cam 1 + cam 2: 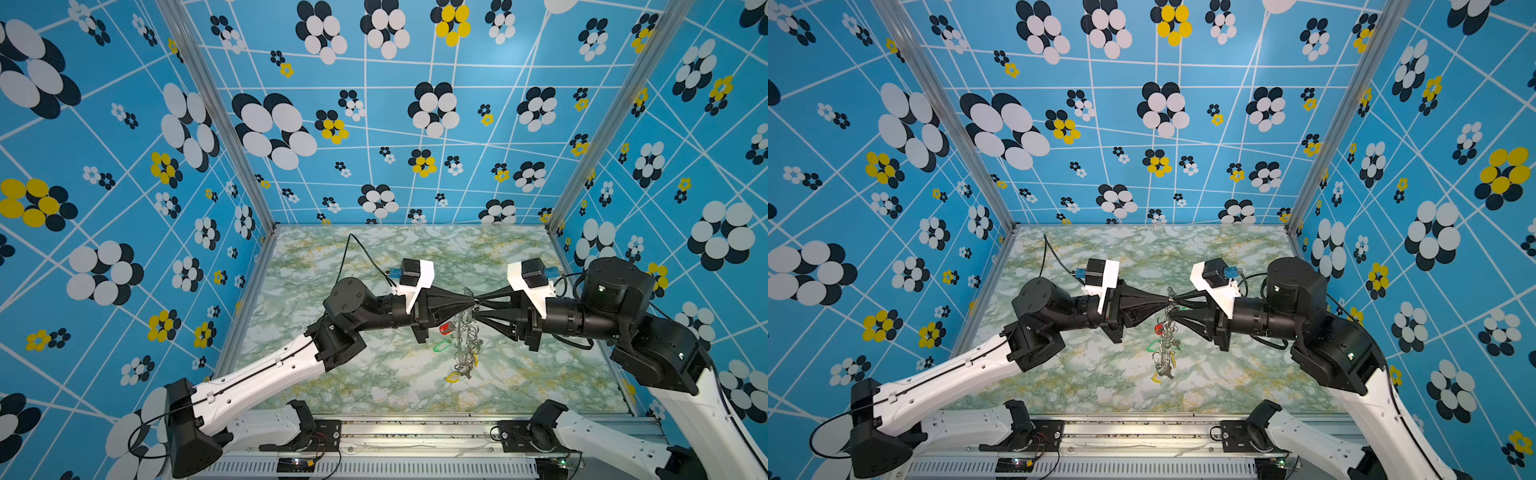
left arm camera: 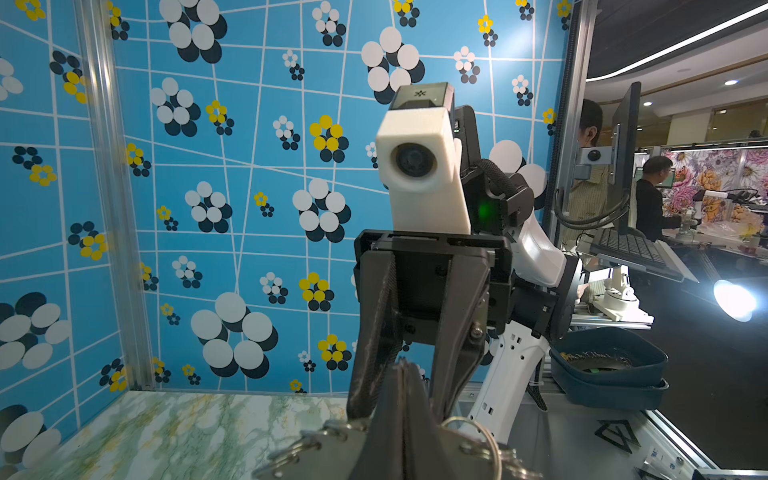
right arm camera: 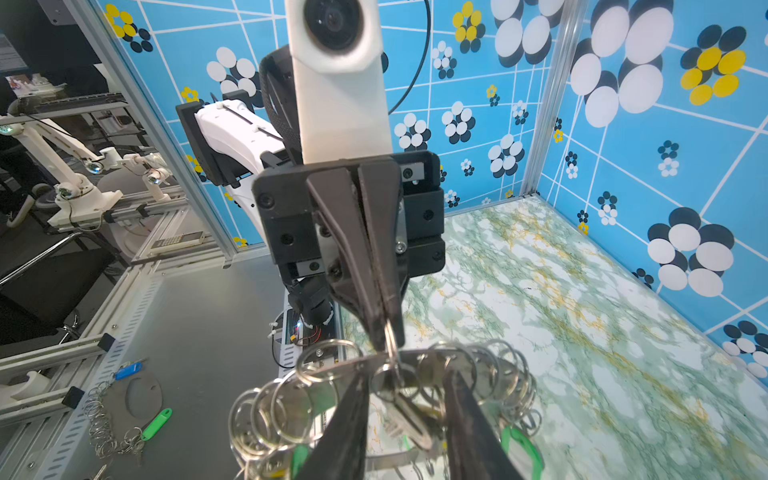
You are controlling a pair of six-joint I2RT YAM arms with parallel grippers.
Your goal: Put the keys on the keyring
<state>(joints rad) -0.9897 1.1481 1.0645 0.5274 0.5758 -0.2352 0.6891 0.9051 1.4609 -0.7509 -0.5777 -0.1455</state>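
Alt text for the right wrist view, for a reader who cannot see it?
The shut left gripper pinches a wire loop on the rim of the keyring above the marble table. In front, the right gripper is open, its fingers flanking a silver key.

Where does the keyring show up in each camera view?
In a top view: keyring hangs mid-picture, below the left end effector.
In a top view: keyring mid-picture likewise.
Left wrist: partly seen, keyring flanks that arm's own closed fingertips.
Right wrist: keyring close to the camera, loops fanned out.
Shared landmark: the left end effector, shut on the keyring.
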